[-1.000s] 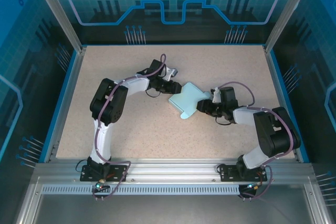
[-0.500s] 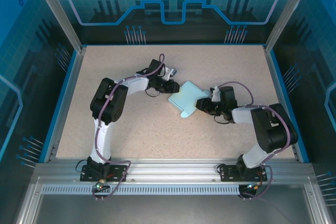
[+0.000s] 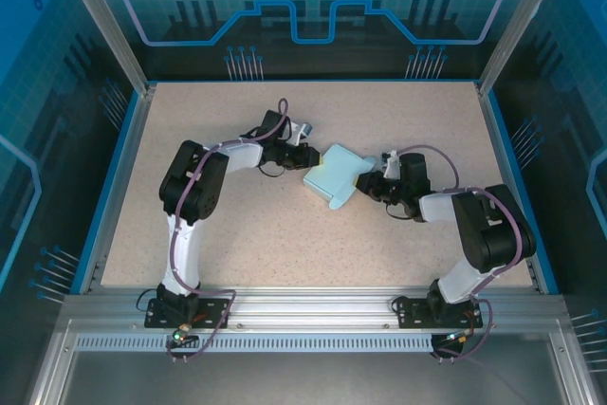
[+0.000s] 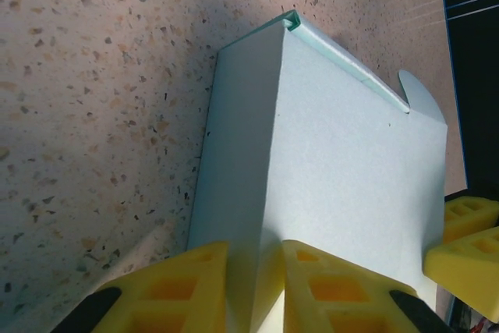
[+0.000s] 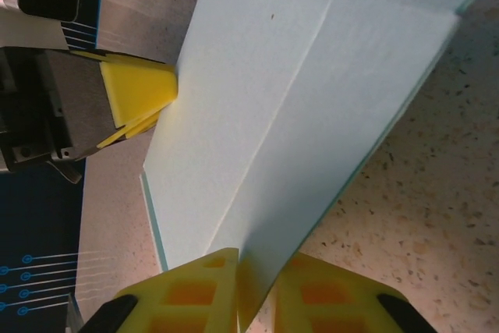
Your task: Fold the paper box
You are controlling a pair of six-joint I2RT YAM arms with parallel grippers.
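Speckled beige table, blue rim, aluminium frame, blue-lit walls behind.

Left wrist view: the left gripper has its yellow pads pressed together with a fold of light blue card between them. It is clamped on the box. One panel runs away from the pads as a flat face, and a second drops off along a crease on the left. A curved flap tip shows at the far corner. The right gripper's yellow pads are at the box's right edge in this view.

Right wrist view: the right gripper has its pads closed on a thin edge of the same card, gripping it. From there two panels spread out, meeting at a crease. Across the card, the left gripper's pads sit against the opposite edge.

From above: the box lies near the table's middle, a little right of centre. It is partly folded and raised off flat, with a rounded flap at its near end. It sits between the two grippers, the left at its upper-left corner and the right at its right side. Both arms bend inward from their bases at the near edge.
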